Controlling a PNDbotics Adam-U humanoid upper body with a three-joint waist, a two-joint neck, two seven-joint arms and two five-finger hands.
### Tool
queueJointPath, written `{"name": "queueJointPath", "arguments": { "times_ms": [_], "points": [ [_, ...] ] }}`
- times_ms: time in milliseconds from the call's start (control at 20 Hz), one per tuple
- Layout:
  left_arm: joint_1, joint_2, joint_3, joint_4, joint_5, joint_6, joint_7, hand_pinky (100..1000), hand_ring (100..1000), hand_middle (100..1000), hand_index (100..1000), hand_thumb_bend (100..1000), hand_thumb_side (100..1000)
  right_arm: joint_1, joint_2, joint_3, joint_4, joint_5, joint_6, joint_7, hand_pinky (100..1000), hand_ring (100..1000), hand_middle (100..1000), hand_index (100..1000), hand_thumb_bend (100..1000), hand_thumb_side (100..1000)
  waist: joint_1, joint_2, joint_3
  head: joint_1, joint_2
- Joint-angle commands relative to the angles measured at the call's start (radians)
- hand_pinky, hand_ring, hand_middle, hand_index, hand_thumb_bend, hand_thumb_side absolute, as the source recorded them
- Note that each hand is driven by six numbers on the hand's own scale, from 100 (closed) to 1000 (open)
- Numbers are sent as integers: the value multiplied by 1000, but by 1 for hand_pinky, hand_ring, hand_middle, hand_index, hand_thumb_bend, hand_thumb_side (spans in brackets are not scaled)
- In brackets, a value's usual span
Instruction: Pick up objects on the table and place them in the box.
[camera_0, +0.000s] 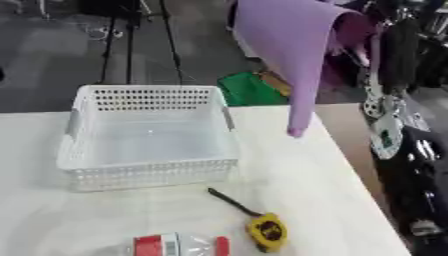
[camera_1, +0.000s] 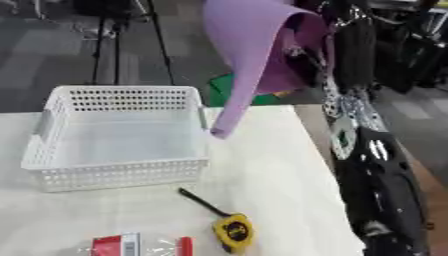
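White table (camera_0: 297, 170) runs from the near edge to mid-scene; grey floor beyond it.

Basket (camera_0: 149, 135): white plastic, perforated walls, sits on the far left part of the table. Interior shows only its bare floor.

Purple sheet (camera_0: 293, 55): a large, soft, curved piece held up in the air at the far right, well above the table. Its lower tip hangs down just right of the basket's right wall and does not touch the table as far as can be seen. In the right eye view the tip lines up with the basket's far right corner.

Right arm (camera_1: 376, 180): black with silver joints, comes up along the right edge of the scene toward the top of the sheet. The right hand (camera_1: 325, 31) is at the sheet's upper right fold, mostly hidden by it; the sheet appears carried there, but whether the fingers are curled around it cannot be told.

Left hand: not seen in either view.

Tape measure (camera_0: 267, 231): yellow case, lies on the table near and right of centre, with a dark strap (camera_0: 229, 200) trailing out toward the basket.

Bottle (camera_0: 179, 245): red and clear, lies at the near edge, just left of the tape measure, apart from it.

Green object (camera_0: 248, 89) on the floor beyond the table's far edge.
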Motion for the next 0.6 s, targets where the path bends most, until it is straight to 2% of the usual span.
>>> {"name": "queueJointPath", "arguments": {
  "times_ms": [50,350,600],
  "points": [
    [-21,-2,-4,-16,5,-1,-5,707,556,477,725,100,949,-41,-40,-17,28,-4,-150,-121,746,528,442,579,100,460,-1,-19,6,-19,-5],
    [-34,-4,-9,-16,8,-4,-11,707,554,477,725,100,949,-79,-29,-35,98,15,-191,-121,745,531,442,582,100,474,-5,-8,28,-40,-16],
    [-43,-6,-12,-16,11,-5,-13,707,554,476,725,100,948,-99,-20,-49,126,31,-202,-121,742,531,441,583,100,477,-6,0,45,-52,-23]
  ]
}}
